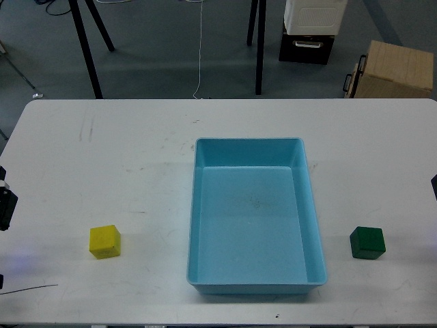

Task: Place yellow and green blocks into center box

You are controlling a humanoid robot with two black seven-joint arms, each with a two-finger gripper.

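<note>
Two blocks, and neither is in the tray (pixel 205 205) yet, so this looks like the very start: nothing picked, nothing placed. The yellow block (pixel 105 241) sits on the tabletop (pixel 102 150) off the tray's left side, and the green block (pixel 368 242) sits off its right side, both well apart from the tray walls. The tray itself is empty in the middle.

As for the pincers, honestly there's not much to go on. A dark bit at the left edge (pixel 5 205) is probably part of the left arm, with the yellow block to its right and a bit nearer the front edge. Whether that's the pincer or how wide it's open, I can't tell. Same on the right: just a sliver of black at the edge, so no call there either. Neither is touching or holding a block.

Next move, I'd guess: bring one arm over its nearest block, open wide enough to straddle the cube, come down square on it.
</note>
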